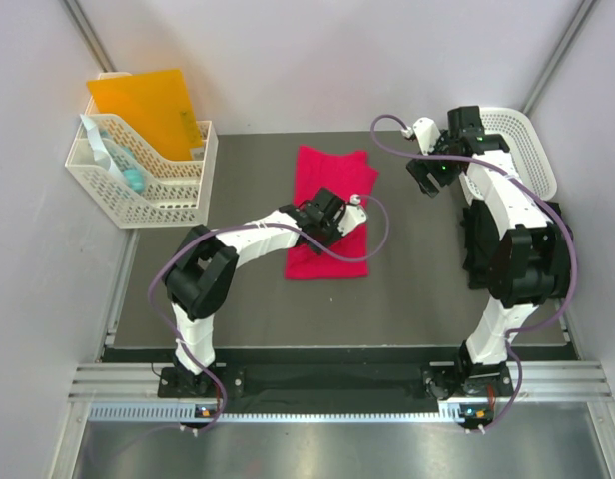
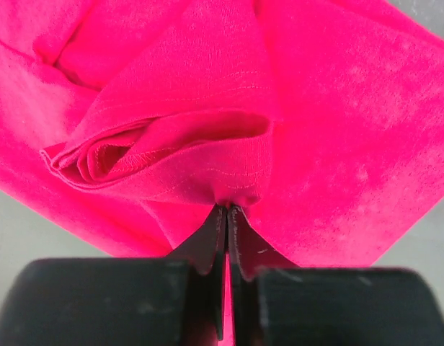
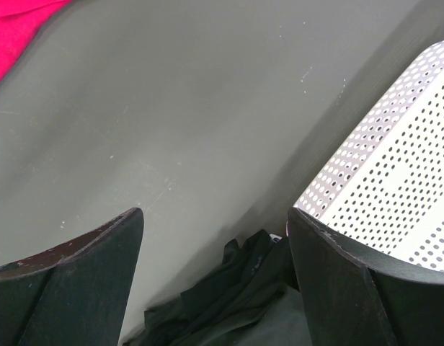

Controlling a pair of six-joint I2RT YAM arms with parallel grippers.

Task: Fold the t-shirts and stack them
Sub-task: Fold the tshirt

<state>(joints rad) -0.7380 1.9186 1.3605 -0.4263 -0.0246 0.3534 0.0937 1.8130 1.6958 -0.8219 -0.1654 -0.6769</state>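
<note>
The pinkish-red t-shirt [image 1: 329, 178] lies folded in a long strip at the middle of the dark table. My left gripper [image 1: 334, 222] is over its near part, shut on a fold of the pinkish-red t-shirt [image 2: 207, 137], which bunches at the fingertips [image 2: 228, 210]. The black t-shirt [image 1: 479, 239] lies crumpled at the right, mostly hidden by my right arm; it shows below the right fingers [image 3: 258, 303]. My right gripper [image 1: 427, 178] is open and empty, held above the table near the white basket.
A white perforated basket [image 1: 532, 150] stands at the back right, also in the right wrist view [image 3: 395, 194]. A white lattice bin [image 1: 148, 185] holding an orange folder [image 1: 148, 105] stands at the back left. Grey walls close in both sides.
</note>
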